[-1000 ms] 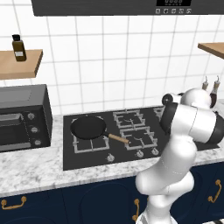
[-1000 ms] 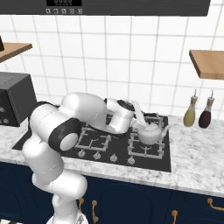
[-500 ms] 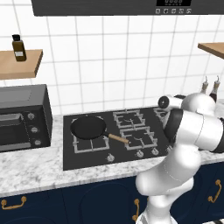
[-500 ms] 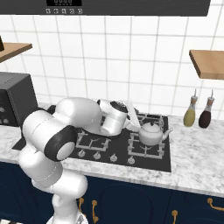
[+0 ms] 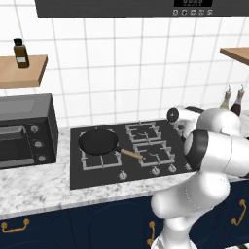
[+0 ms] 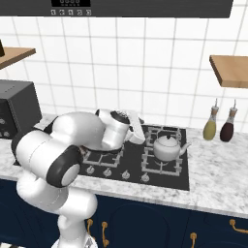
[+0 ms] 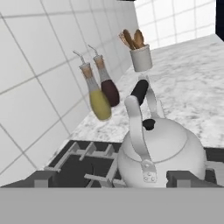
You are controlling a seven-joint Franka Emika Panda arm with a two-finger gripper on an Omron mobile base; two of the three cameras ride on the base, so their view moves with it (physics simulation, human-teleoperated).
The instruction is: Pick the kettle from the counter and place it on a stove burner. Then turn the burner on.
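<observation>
The silver-white kettle (image 6: 167,147) stands upright on the front right stove burner (image 6: 163,164), spout toward the bottles. In the hand view the kettle (image 7: 162,153) is close ahead, its arched handle and black lid knob facing me. My gripper (image 6: 137,131) hovers just left of the kettle, apart from it. It is open (image 7: 113,180), with its two dark fingertips (image 7: 43,179) spread wide and nothing between them. From the left base my own arm hides the kettle. The speckled white counter (image 6: 218,177) runs on both sides of the stove.
A black frying pan (image 5: 98,141) with a wooden handle sits on the left burners. Stove knobs (image 6: 106,172) line the stove's front edge. Two bottles (image 6: 218,127) stand right of the stove, with a utensil cup (image 7: 140,57) beyond. A black toaster oven (image 5: 24,131) stands at the far left.
The gripper has drawn back to the left, away from the kettle. The kettle stays on the front right burner.
</observation>
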